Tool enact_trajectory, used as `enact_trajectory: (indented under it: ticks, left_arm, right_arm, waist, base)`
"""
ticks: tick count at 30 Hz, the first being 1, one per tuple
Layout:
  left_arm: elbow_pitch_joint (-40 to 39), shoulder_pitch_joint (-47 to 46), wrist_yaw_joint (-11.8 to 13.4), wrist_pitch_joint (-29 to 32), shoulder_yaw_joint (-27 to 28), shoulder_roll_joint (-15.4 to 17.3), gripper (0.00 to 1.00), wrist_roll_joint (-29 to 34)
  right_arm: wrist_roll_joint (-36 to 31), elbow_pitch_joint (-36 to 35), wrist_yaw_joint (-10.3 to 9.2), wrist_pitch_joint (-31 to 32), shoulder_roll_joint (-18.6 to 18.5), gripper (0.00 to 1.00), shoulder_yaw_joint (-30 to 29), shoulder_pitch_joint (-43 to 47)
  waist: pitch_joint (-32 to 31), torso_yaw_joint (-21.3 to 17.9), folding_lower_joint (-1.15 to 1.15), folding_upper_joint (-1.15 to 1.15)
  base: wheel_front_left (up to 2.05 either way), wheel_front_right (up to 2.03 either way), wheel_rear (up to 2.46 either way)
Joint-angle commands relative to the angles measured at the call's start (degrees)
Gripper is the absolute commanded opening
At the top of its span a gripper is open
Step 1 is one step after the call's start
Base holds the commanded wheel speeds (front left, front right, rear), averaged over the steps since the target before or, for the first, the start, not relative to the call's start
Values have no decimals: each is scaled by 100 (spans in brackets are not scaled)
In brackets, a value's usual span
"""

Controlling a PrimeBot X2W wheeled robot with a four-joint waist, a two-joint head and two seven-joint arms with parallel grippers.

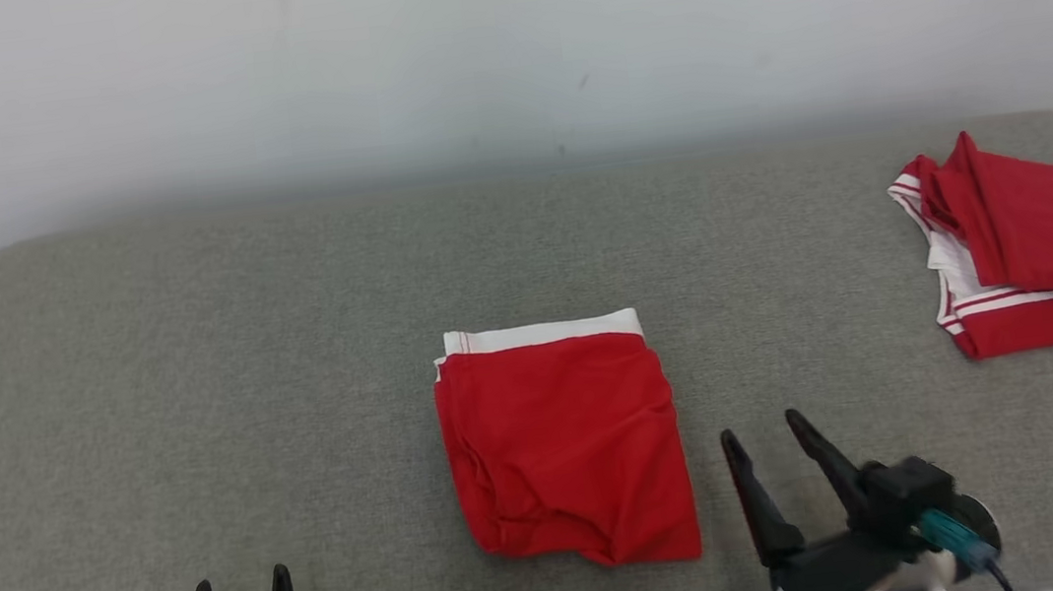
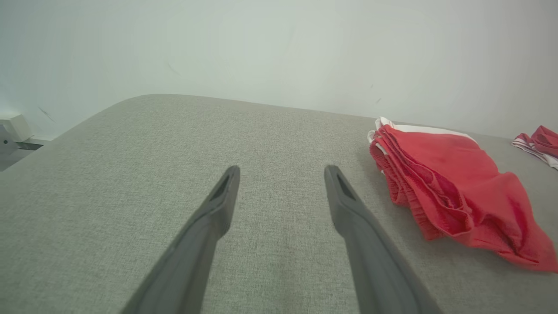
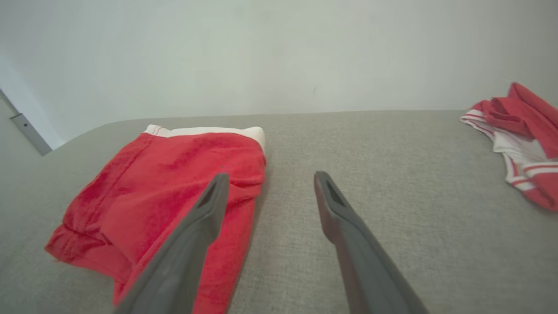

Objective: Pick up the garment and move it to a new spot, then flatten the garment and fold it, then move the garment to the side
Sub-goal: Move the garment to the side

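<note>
The garment (image 1: 565, 445), red with a white waistband along its far edge, lies folded into a rough rectangle at the middle of the grey padded table (image 1: 198, 372). My right gripper (image 1: 765, 432) hovers open just right of the garment's near right corner, holding nothing. In the right wrist view the garment (image 3: 165, 192) sits left of my right gripper (image 3: 270, 176). My left gripper (image 1: 239, 581) stands open at the lower left, well apart from the cloth. From the left wrist, the garment (image 2: 449, 183) lies to the right of the open left gripper (image 2: 281, 170).
A second red garment with white striped trim (image 1: 1041, 247) lies loosely folded at the table's far right edge, also seen as a red heap (image 3: 521, 139) from the right wrist. A pale wall (image 1: 499, 51) rises behind the table. Bare grey surface spreads left of the folded garment.
</note>
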Motion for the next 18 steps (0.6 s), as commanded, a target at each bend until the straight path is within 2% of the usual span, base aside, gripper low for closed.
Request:
enact_trajectory:
  ticks: [1, 12, 18]
  left_arm:
    - [0, -106, 13, -16, -40, -4, 100, -55]
    - [130, -334, 13, -16, -321, -5, 100, -133]
    - [146, -385, 13, -16, -349, -5, 100, -140]
  right_arm:
    - [-28, 225, -11, 3, 3, 100, 102, -275]
    - [420, 2531, -11, 68, 44, 100, 320, -1844]
    - [586, 3377, -11, 208, 66, 100, 473, -2206]
  waist:
    - [76, 132, -1, 0]
    - [218, 658, -1, 0]
    - [249, 771, -1, 0]
  base:
    - [0, 0, 0]
    - [0, 0, 0]
    - [0, 0, 0]
